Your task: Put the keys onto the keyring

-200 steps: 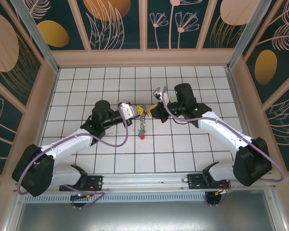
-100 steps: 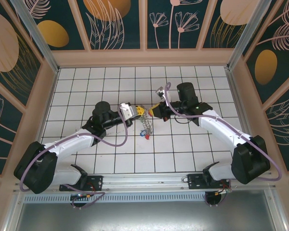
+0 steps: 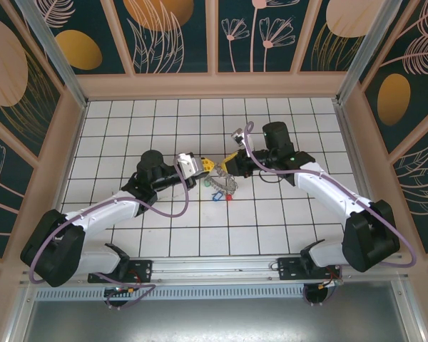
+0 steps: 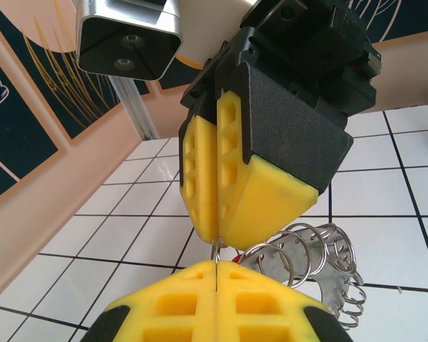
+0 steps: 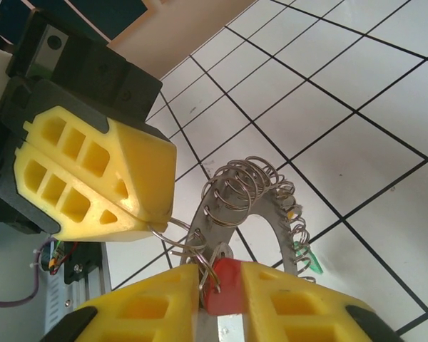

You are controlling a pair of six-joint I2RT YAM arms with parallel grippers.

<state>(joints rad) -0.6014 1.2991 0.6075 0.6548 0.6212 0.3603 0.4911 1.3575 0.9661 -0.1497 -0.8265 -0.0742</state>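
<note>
The keyring (image 3: 223,183) is a flat grey metal ring fringed with wire loops, hanging between both grippers above the tiles. My left gripper (image 3: 207,166) is shut on one thin wire loop (image 4: 217,251) of the ring's rim. In the left wrist view the left gripper (image 4: 217,267) sits at the bottom, and the keyring (image 4: 327,265) trails to the right. My right gripper (image 3: 225,164) meets it tip to tip. The right gripper (image 5: 221,274) is opening around a red-tagged key (image 5: 227,286), whose head sits against a loop. A green tag (image 5: 307,258) hangs on the keyring (image 5: 269,208). Red (image 3: 229,197) and blue (image 3: 216,196) tags dangle below.
The white tiled floor (image 3: 285,214) spreads around the grippers, walled by beige panels (image 3: 210,85) at the back and sides. The two arms (image 3: 114,206) (image 3: 328,189) reach in from the near edge. The left gripper's yellow fingers (image 5: 93,178) crowd the right wrist view's upper left.
The keyring has swung from hanging straight down to tilted rightward, its red tag moving right. The right gripper has hardly moved.
</note>
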